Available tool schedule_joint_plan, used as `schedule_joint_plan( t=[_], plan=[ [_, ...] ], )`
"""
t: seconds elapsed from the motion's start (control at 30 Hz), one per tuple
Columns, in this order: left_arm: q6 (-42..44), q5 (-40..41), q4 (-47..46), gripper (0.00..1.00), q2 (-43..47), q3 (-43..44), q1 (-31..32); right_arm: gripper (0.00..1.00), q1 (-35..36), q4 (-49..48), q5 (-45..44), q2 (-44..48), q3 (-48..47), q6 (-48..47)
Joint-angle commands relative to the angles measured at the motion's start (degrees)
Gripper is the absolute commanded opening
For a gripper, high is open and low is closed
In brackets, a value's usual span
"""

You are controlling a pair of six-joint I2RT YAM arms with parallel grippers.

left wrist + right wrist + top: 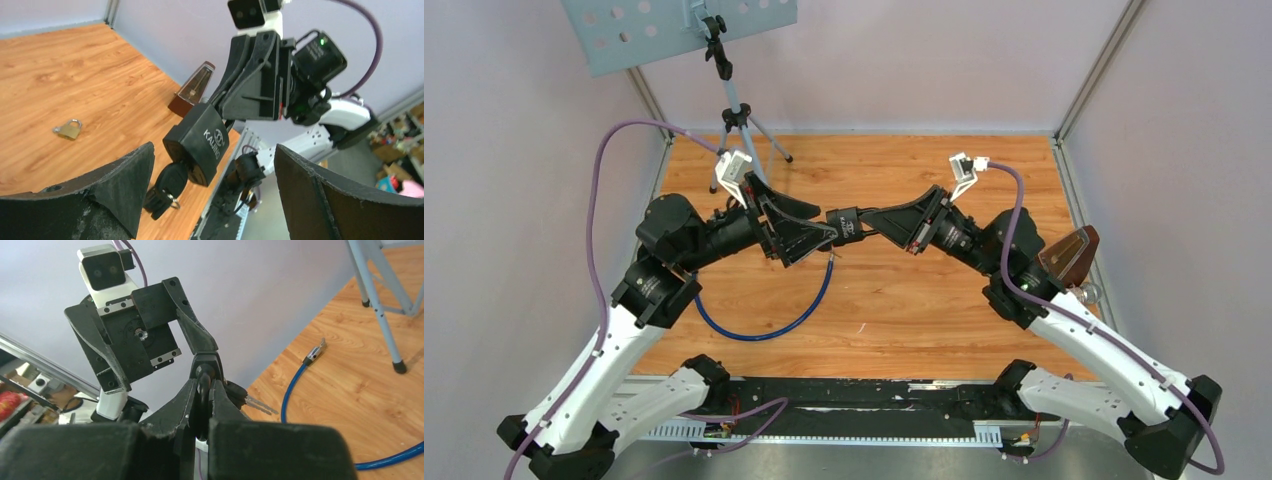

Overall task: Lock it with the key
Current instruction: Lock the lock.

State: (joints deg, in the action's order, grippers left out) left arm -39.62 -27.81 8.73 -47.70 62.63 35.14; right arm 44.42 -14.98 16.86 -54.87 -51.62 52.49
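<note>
The black padlock (pixel 200 140) is hanging in mid-air between my two arms, above the wooden table (pixel 924 310); my right gripper (pixel 216 103) is pinching it by the shackle, fingers pressed together around the metal loop, and the body is tilting down toward my left side; the black-headed key (pixel 173 176) is sitting in the keyhole at the bottom, with spare keys (pixel 159 199) dangling from its ring; my left gripper (pixel 212 152) is standing spread wide, one finger on each side of the padlock and touching neither it nor the key; my left wrist camera is showing the printed face of the body and the key, whereas my right wrist camera is giving only the shackle between my own fingertips and the spare keys poking out behind; the overhead camera is showing the padlock's printed body and the shackle between both grippers; a small brass padlock (pixel 68 129) is lying on the table, seen from my left wrist alone; a metronome (pixel 1069 255) is standing at the right edge, a blue cable (pixel 764 325) is curving near my left arm, and a music stand (pixel 739 115) is standing at the back.
</note>
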Motion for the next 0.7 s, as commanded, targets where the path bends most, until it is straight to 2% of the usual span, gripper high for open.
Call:
schedule_joint_plan(
  t=[0.0, 0.2, 0.33, 0.6, 0.67],
  plan=[
    [12.3, -8.3, 8.0, 0.95, -2.8, 4.4, -0.3, 0.0, -0.4, 1.8, 3.6, 3.4, -7.6, -9.0],
    [15.6, -18.0, 6.2, 0.95, -6.0, 6.3, -0.4, 0.0, -0.6, 13.0, 12.1, 1.6, -15.1, -18.9],
    [15.1, -23.4, 7.1, 0.91, -9.2, 7.8, -0.5, 0.0, -0.7, 18.5, 17.5, 0.2, -17.9, -23.1],
    [14.8, -28.6, 6.1, 0.87, -10.3, 5.4, -0.6, 0.0, -0.8, 25.9, 22.4, -3.8, -21.2, -29.0],
    [15.2, -28.7, 5.8, 0.84, -10.2, 4.5, -0.6, 0.0, -0.9, 26.1, 23.5, -4.6, -21.5, -29.3]
  ],
)
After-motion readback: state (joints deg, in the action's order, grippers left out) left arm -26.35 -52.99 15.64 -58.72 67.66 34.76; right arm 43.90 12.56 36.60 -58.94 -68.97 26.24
